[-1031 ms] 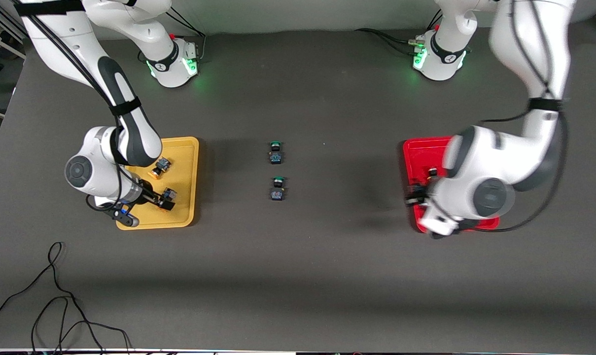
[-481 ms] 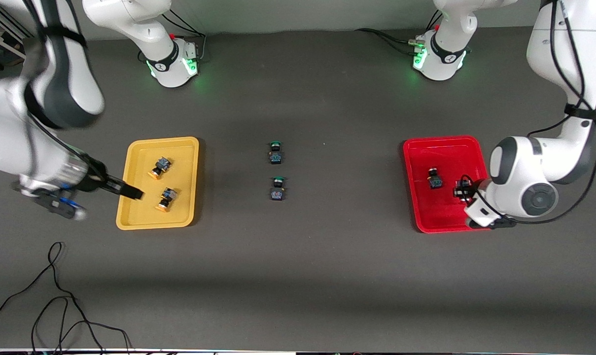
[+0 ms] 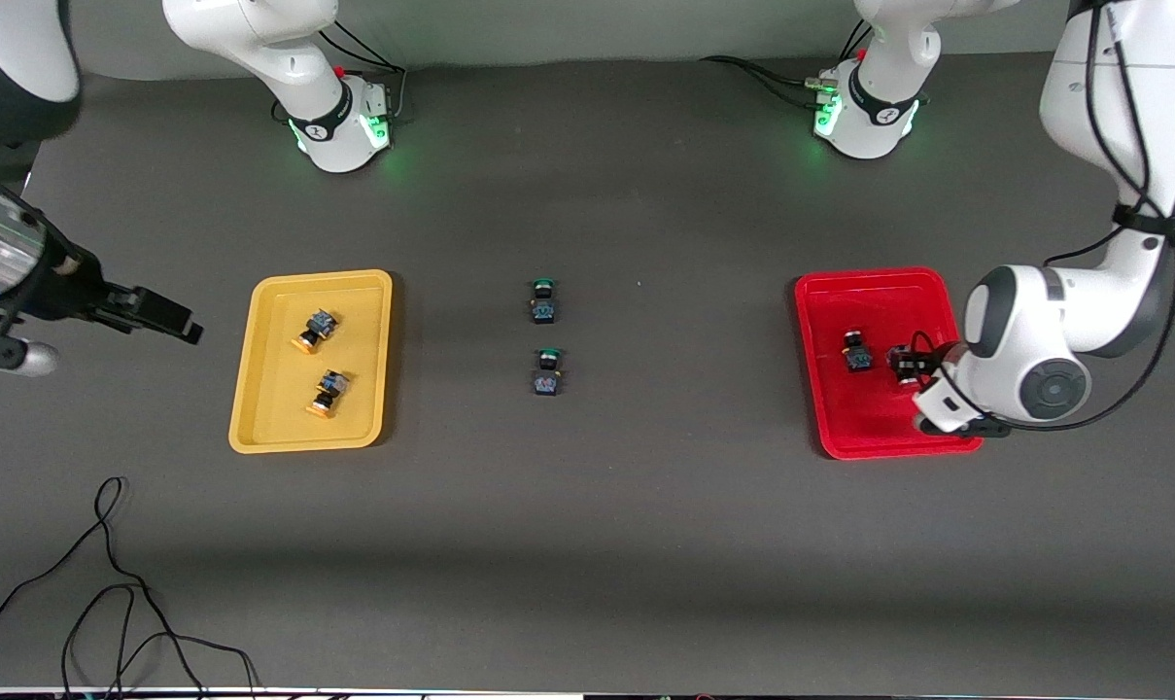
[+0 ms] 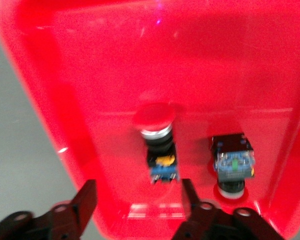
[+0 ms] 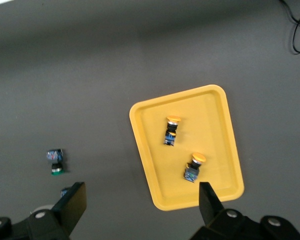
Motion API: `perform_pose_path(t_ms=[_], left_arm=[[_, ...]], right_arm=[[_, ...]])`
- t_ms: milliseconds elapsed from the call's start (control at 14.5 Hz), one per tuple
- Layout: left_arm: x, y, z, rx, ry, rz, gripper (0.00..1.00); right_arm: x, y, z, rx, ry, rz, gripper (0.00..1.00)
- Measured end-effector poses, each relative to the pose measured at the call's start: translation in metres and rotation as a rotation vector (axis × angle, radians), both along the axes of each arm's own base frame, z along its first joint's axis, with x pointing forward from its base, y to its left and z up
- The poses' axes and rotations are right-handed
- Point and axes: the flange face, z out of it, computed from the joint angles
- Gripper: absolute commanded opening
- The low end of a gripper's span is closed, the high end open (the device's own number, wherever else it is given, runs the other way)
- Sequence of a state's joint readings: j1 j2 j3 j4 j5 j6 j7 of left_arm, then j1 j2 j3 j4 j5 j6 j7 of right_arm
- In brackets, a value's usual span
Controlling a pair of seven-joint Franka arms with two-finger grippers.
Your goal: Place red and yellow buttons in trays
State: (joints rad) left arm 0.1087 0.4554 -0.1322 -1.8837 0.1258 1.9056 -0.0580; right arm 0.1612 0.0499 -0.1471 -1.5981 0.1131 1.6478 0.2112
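Two yellow-capped buttons [image 3: 316, 330] [image 3: 329, 392] lie in the yellow tray [image 3: 281, 413]. Two red-capped buttons [image 3: 855, 352] [image 3: 906, 365] lie in the red tray [image 3: 869, 423]. My right gripper [image 3: 174, 321] is open and empty, up in the air off the yellow tray, toward the right arm's end of the table. Its wrist view shows the yellow tray [image 5: 215, 130], both yellow buttons [image 5: 171, 130] [image 5: 194, 167] and its open gripper [image 5: 141, 202]. My left gripper [image 3: 922, 381] hangs open and empty low over the red tray [image 4: 215, 60], close to the red buttons [image 4: 157, 145] [image 4: 233, 162].
Two green-capped buttons [image 3: 543, 300] [image 3: 546, 372] lie on the dark table midway between the trays. One also shows in the right wrist view [image 5: 55, 161]. A black cable [image 3: 111, 583] loops near the front edge at the right arm's end.
My right gripper let go of a yellow button in the yellow tray and drew away toward its end of the table. My left arm pulled back across the red tray, leaving two red buttons there.
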Motion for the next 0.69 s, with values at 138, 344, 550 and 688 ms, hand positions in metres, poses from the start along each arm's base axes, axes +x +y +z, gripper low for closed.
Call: perform_pose_path(t_ms=[138,344,550,688], left_arm=[[0.011,0.007,0.048,0.012,-0.002,0.010,1.00],[0.024,0.007,0.137,0.010,-0.048,-0.021,1.00],[0.013,0.006,0.218,-0.005,-0.111,-0.061,1.00],[-0.002,0.003,0.261,-0.008,-0.153,-0.083,1.00]], right_arm=[[-0.007,-0.003,0.008,-0.014,0.019,0.012,1.00],[-0.011,0.001,0.005,-0.028,0.038,0.026,1.00],[-0.012,0.007,-0.005,-0.040,0.056,0.040,1.00],[-0.012,0.007,-0.007,-0.041,0.059,0.040,1.00]])
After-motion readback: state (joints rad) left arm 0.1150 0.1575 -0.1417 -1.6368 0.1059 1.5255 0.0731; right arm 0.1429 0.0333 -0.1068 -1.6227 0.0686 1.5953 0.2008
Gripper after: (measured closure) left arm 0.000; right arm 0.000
